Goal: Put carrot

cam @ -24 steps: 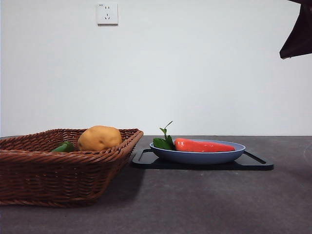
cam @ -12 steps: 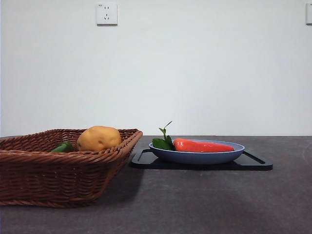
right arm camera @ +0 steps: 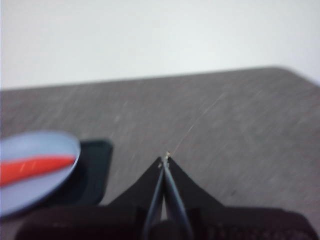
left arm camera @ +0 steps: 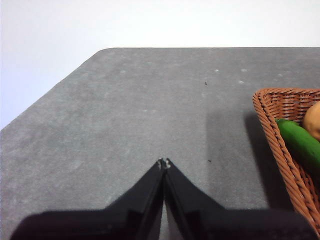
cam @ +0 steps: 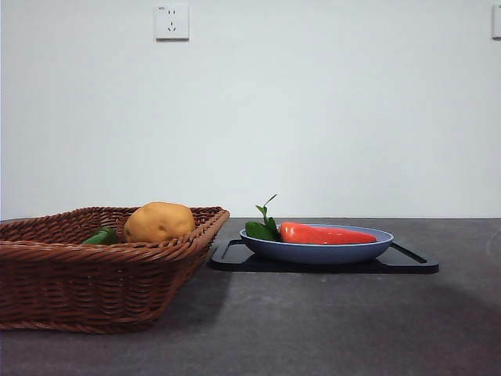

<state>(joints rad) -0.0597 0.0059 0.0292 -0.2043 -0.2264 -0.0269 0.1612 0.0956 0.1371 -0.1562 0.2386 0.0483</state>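
The front view shows neither arm; only the wrist views show them. The left tool (left arm camera: 164, 163) hangs over bare grey worktop (left arm camera: 150, 110) with its jaws pressed together, holding nothing, the wicker basket (left arm camera: 272, 130) off to its side. The right tool (right arm camera: 164, 160) is likewise closed and empty, near the plate. The carrot (cam: 327, 233) lies in the blue plate (cam: 313, 252) on a black tray (cam: 407, 265), leaves toward the basket. The basket holds a potato (cam: 159, 222) and a green vegetable (cam: 102, 236).

Two matte black, wedge-shaped jaws are seen on the left gripper (left arm camera: 164, 162), tapering to fine pale-flecked tips. The same black tapered form is shown by the right gripper (right arm camera: 164, 159), blurred.
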